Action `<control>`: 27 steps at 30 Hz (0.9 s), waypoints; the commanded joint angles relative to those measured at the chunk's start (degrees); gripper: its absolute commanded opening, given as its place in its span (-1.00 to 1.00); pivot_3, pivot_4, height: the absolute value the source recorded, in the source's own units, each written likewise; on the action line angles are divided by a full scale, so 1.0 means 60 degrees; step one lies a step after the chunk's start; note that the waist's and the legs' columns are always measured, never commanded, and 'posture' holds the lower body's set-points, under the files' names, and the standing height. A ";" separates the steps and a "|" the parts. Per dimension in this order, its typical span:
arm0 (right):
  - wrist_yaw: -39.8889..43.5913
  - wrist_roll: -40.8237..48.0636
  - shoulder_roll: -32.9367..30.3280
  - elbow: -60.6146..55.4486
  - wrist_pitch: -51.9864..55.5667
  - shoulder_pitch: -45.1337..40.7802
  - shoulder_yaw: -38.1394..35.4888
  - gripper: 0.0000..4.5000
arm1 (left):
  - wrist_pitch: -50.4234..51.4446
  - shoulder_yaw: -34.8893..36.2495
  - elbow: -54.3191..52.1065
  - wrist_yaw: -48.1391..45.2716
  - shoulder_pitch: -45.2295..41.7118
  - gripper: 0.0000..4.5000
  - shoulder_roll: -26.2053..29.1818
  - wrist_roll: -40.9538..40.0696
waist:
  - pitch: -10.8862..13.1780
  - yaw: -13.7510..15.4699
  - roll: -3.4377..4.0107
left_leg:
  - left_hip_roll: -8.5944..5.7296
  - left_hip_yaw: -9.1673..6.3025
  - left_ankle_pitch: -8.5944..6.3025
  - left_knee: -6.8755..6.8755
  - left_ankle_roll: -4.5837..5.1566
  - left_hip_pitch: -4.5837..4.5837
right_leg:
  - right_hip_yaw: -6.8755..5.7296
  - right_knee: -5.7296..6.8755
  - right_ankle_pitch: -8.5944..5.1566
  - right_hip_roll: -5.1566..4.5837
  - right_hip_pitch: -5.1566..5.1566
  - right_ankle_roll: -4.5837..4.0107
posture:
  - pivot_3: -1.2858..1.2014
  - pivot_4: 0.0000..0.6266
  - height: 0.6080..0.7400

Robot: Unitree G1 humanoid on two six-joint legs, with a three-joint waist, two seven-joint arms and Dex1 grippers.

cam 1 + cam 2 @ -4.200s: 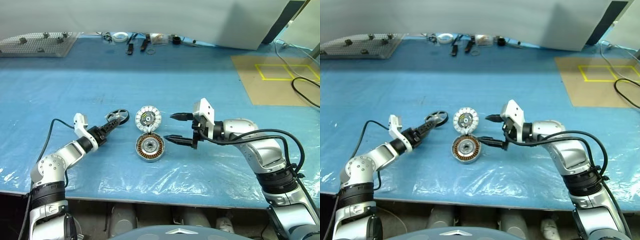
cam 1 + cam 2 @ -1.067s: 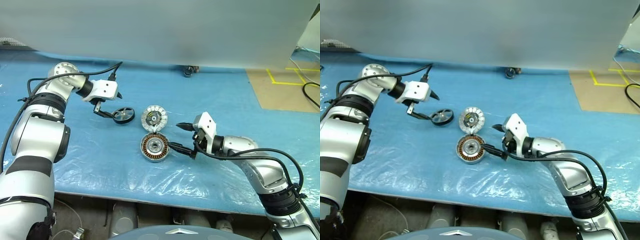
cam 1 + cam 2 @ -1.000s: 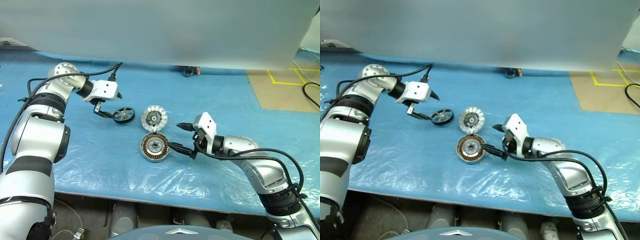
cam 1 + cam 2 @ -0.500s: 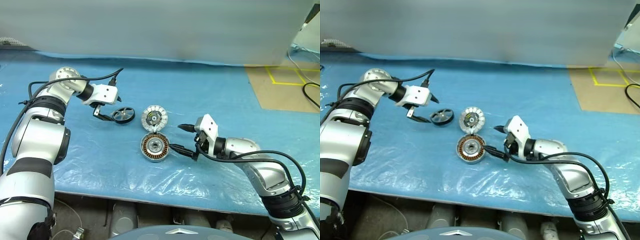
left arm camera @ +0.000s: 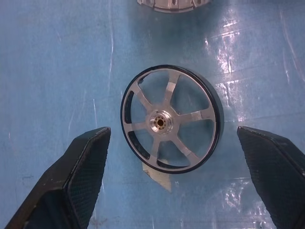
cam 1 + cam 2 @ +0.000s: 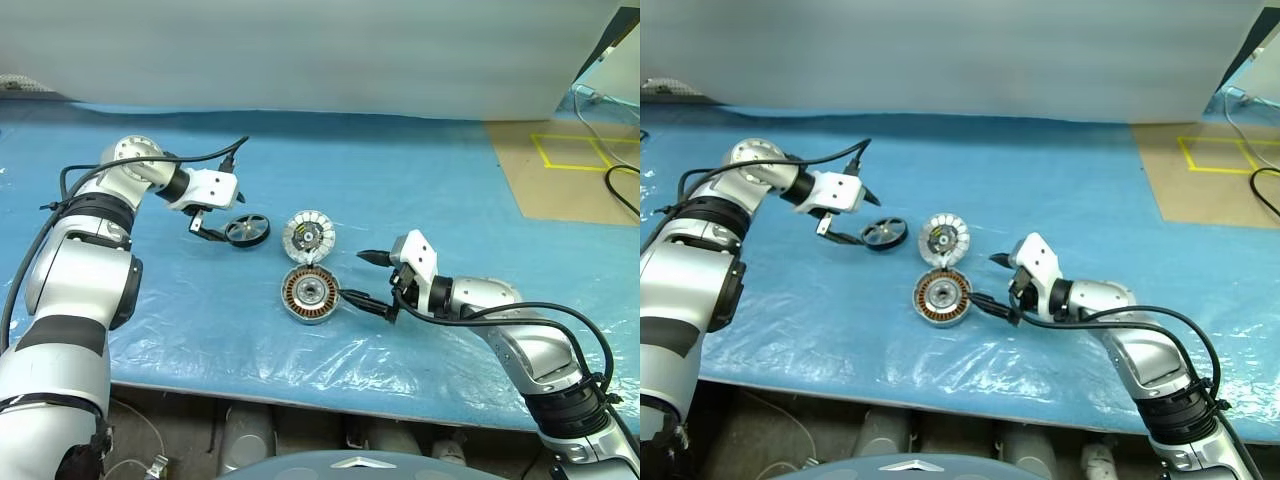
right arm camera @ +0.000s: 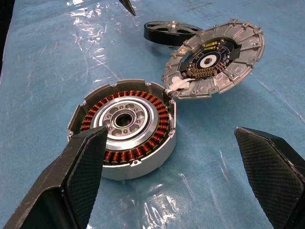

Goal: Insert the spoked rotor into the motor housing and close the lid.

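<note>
On the blue plastic-covered table (image 6: 420, 190), the small flat spoked rotor with its black rim and silvery spokes (image 6: 247, 229) lies flat, at about ten o'clock from the round silver motor housing lined with copper-brown windings (image 6: 309, 293). The round silver-grey lid with white radial segments (image 6: 307, 236) stands propped open at the housing's twelve o'clock edge, touching it there. The left gripper (image 6: 213, 224) hangs just beside the rotor, fingers spread wide, holding nothing. The right gripper (image 6: 361, 277) sits at the housing's three o'clock, fingers likewise spread apart and empty.
</note>
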 commanded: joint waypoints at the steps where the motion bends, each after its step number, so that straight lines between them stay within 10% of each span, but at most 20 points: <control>1: -0.0059 0.0035 0.0009 -0.0431 -0.0109 0.0121 -0.0186 0.99 | -0.0046 0.0189 -0.0033 0.0055 -0.0074 1.00 -0.0061 -0.0195 | 0.0001 0.0009 -0.0001 | 0.0000 0.0000 0.0000 0.0001 0.0000 0.0000 | 0.0000 0.0001 0.0000 0.0000 0.0000 0.0000 | 0.03 -0.52 1.00; 27: -0.0503 -0.0022 -0.0074 -0.0821 -0.0069 0.0887 -0.0386 0.99 | 0.0921 0.0063 0.0298 0.1140 -0.0194 1.00 -0.0239 0.0409 | 0.0003 0.0003 -0.0005 | -0.0007 -0.0021 0.0000 0.0013 0.0000 0.0000 | -0.0005 0.0007 -0.0001 -0.0002 0.0009 0.0002 | 0.03 -0.52 1.00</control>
